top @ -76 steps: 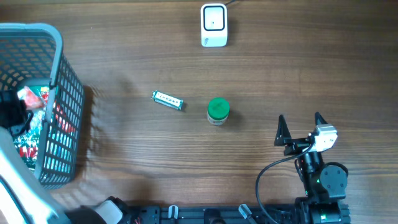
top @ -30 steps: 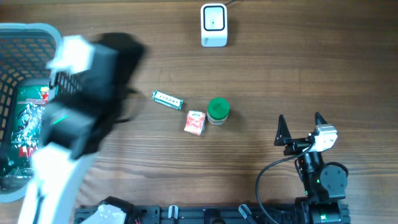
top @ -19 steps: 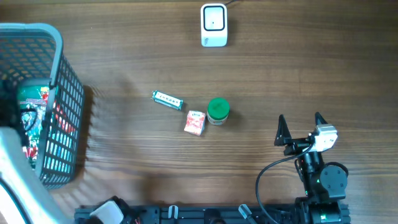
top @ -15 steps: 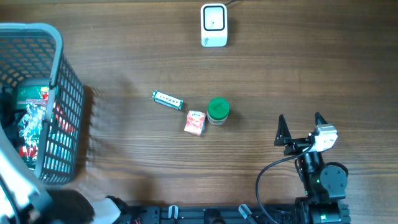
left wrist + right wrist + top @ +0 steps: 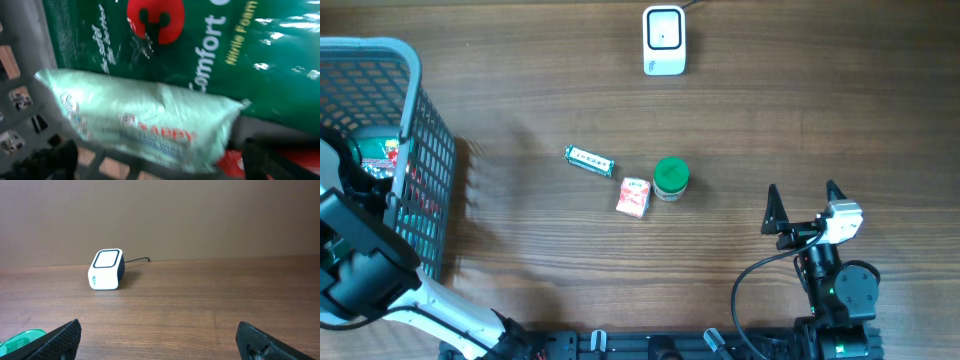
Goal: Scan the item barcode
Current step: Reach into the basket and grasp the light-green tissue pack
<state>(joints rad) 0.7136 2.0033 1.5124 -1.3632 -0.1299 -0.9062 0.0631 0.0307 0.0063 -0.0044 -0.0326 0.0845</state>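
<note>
left claw spread inside the basket, right claw spread above the table

the left claw [image 5: 160,162] is lowered into the grey mesh basket [image 5: 415,120], its 2 fingertips set wide apart at the lower corners of the wrist view. nothing is seen pinched between them. a pale green packet [image 5: 145,125] lies just ahead of the claw, between the lines of the 2 fingers, resting on the basket floor. beyond that packet, further ahead of the claw, a dark green pack [image 5: 250,60] with white and yellow lettering is seen, partly covered by the pale one.

the right claw [image 5: 805,205] is held over the wooden table [image 5: 820,100], spread wide and gripping nothing. the barcode scanner [image 5: 664,40], white with a dark side, stands well ahead of this claw and to its left, its cable led away behind it. a green-lidded jar [image 5: 670,177] stands to the left of the right claw, about level with its fingertips. a red-and-white packet [image 5: 634,197] lies just beyond the jar on the same side, just beside it; whether they touch cannot be told. a small bar-shaped pack [image 5: 589,160] lies further left again, apart from both. all 3 are well apart from the left claw.
</note>
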